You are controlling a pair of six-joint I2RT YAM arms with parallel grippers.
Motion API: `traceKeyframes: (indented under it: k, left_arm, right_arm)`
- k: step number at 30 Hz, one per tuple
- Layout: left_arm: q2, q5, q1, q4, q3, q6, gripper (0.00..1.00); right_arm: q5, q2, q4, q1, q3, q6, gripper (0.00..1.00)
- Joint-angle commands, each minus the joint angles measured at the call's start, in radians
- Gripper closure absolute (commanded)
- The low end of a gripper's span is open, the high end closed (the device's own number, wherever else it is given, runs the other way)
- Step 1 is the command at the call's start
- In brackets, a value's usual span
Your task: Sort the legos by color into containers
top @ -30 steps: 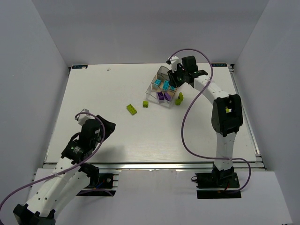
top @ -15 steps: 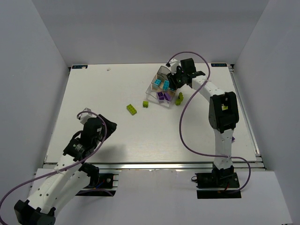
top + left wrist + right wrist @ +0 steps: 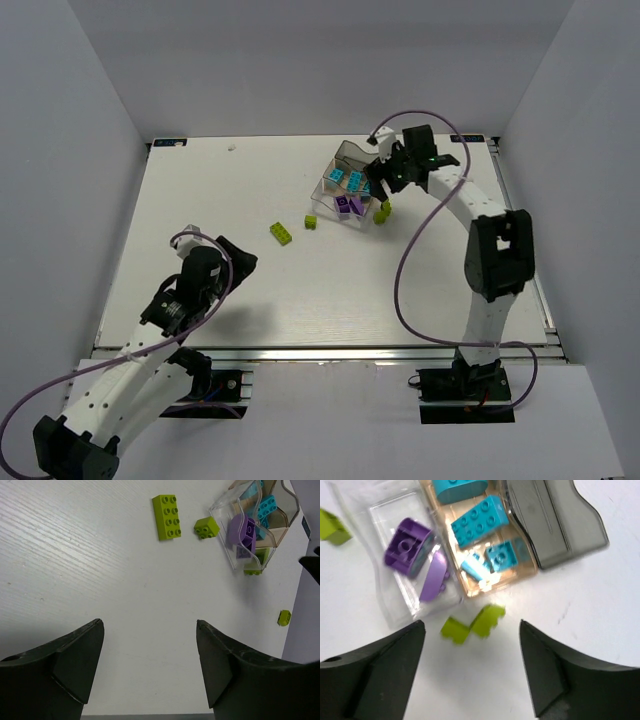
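Note:
The clear three-part tray lies near the far edge of the table, a little right of centre. Cyan legos fill its tan-based compartment and purple legos lie in the clear one beside it. A lime pair of bricks rests on the table just outside the tray, below my open, empty right gripper, which hovers at the tray's right side. A long lime lego and a small one lie on the table left of the tray, far ahead of my open, empty left gripper.
The tray's smoky grey wavy end points to the far side. One more small lime brick sits on the table near its right edge. The white enclosure walls stand close behind and farther off to the right of the tray.
My right gripper has opened wide and shifted slightly right over the tray's edge. The left gripper has opened wider and its arm has edged forward.

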Motion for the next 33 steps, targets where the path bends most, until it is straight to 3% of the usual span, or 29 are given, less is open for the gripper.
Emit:
traceKeyframes:
  k: [1,2,5,9,11,15,18,25,33]
  left_arm:
    - [0.023,0.032,-0.002,0.081,-0.019,0.011,0.16]
    - [0.039,0.038,-0.002,0.092,-0.021,0.011,0.16]
    - [0.070,0.065,-0.003,0.126,-0.021,0.017,0.15]
    - [0.115,0.088,-0.002,0.148,-0.005,0.037,0.15]
    - [0.122,0.089,-0.002,0.157,0.001,0.048,0.15]
    - [0.145,0.111,-0.002,0.172,0.002,0.059,0.15]
    - [0.180,0.136,-0.002,0.169,0.022,0.076,0.15]
    - [0.273,0.182,-0.002,0.158,0.087,0.120,0.15]
    - [0.322,0.188,-0.002,0.172,0.122,0.120,0.15]
  right_arm:
    - [-0.048,-0.188,-0.090,-0.048,-0.071,0.020,0.21]
    - [-0.062,-0.215,-0.126,-0.057,-0.092,0.019,0.28]
    - [-0.053,-0.333,-0.252,-0.104,-0.209,-0.037,0.31]
    - [0.046,-0.491,-0.355,-0.170,-0.382,-0.220,0.21]
    - [0.192,-0.561,-0.383,-0.184,-0.485,-0.275,0.14]
    - [0.367,-0.634,-0.386,-0.218,-0.594,-0.349,0.11]
    - [0.435,-0.621,-0.433,-0.252,-0.612,-0.364,0.11]
    - [0.401,-0.539,-0.495,-0.390,-0.634,-0.467,0.12]
    - [0.366,-0.428,-0.475,-0.440,-0.609,-0.507,0.13]
